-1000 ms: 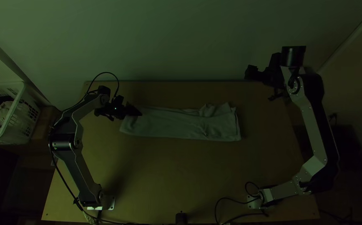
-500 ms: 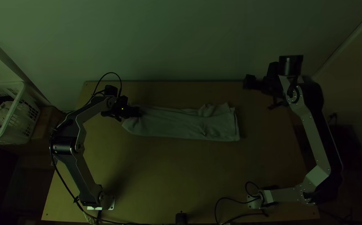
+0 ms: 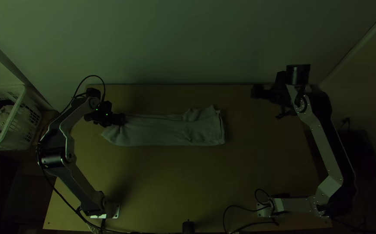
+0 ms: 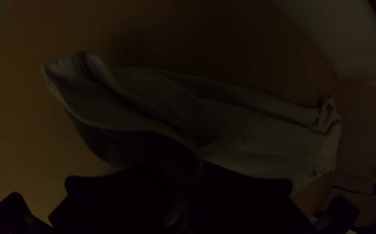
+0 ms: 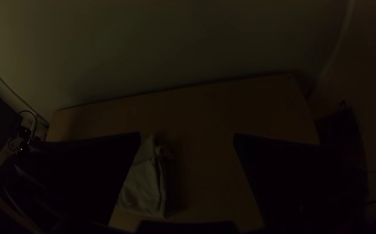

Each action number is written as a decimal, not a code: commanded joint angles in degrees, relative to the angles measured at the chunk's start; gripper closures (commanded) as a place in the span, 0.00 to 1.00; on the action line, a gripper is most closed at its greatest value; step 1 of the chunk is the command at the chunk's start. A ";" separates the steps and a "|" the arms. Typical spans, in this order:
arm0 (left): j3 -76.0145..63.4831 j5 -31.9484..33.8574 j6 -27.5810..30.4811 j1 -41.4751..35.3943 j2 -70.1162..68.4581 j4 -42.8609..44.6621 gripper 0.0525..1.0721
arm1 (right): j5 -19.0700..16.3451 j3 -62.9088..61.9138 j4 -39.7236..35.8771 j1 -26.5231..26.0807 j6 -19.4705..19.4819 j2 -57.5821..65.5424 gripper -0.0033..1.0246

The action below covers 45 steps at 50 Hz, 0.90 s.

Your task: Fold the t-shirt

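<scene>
The jaws of the left gripper [image 3: 121, 119] pinch cloth at 1 end of the t-shirt [image 3: 162, 131], probably to straighten or shift the long, narrow strip lying across the tabletop [image 3: 166, 186] beneath it. Beyond the t-shirt's other end, the right gripper [image 5: 188, 136] holds its jaws spread and empty, presumably to leave the strip free.

Plain wall [image 3: 188, 39] in dim light
</scene>
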 commanded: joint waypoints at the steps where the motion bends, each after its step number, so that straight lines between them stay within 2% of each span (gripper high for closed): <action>1: 3.16 -2.04 4.41 4.53 -2.17 -2.80 0.98 | 0.39 -2.16 1.36 0.48 0.60 -2.71 0.04; 16: 7.29 -9.86 11.88 14.20 -3.05 -5.43 0.98 | 0.48 -4.27 3.20 -0.13 -1.15 -5.00 0.04; 24: 6.94 -15.31 13.28 14.37 -6.82 -5.70 0.98 | 0.39 -4.88 3.29 -0.39 -1.77 -5.96 0.04; 32: 6.50 -24.54 12.93 7.78 -11.57 -9.39 0.98 | 0.39 -6.20 3.38 -0.39 -1.77 -7.55 0.04; 38: 7.46 -29.46 9.59 0.57 -14.12 -14.40 0.98 | 0.39 -7.17 3.38 -0.92 -1.77 -8.78 0.04; 45: 9.66 -31.39 5.64 -7.87 -15.61 -18.70 0.98 | 0.39 -8.93 3.38 -1.98 -1.95 -10.89 0.04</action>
